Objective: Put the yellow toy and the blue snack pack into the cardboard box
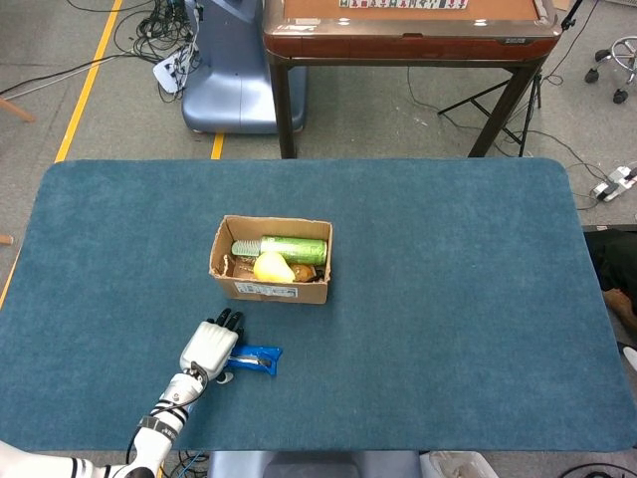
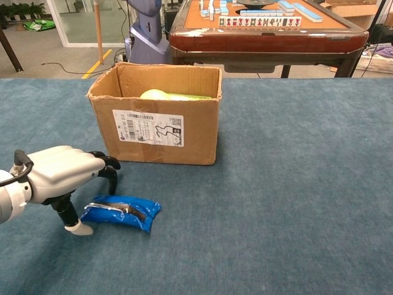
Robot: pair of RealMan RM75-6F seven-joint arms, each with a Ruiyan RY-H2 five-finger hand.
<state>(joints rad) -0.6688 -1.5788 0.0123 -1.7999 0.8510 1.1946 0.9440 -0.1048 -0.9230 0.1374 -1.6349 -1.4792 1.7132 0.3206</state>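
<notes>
The blue snack pack (image 1: 259, 358) (image 2: 121, 212) lies flat on the blue table cloth, in front of the cardboard box (image 1: 271, 290) (image 2: 153, 132). The yellow toy (image 1: 271, 267) (image 2: 154, 94) lies inside the box. My left hand (image 1: 209, 348) (image 2: 60, 175) hovers over the pack's left end. Its thumb tip rests on the cloth just left of the pack and its dark fingertips (image 2: 110, 172) curl down above it, without closing on it. My right hand shows in neither view.
A green bottle (image 1: 292, 248) lies in the box behind the yellow toy. A brown mahjong table (image 1: 408, 30) (image 2: 264, 31) and a blue-grey machine base (image 1: 224, 80) stand beyond the far edge. The near table edge lies close behind my left hand.
</notes>
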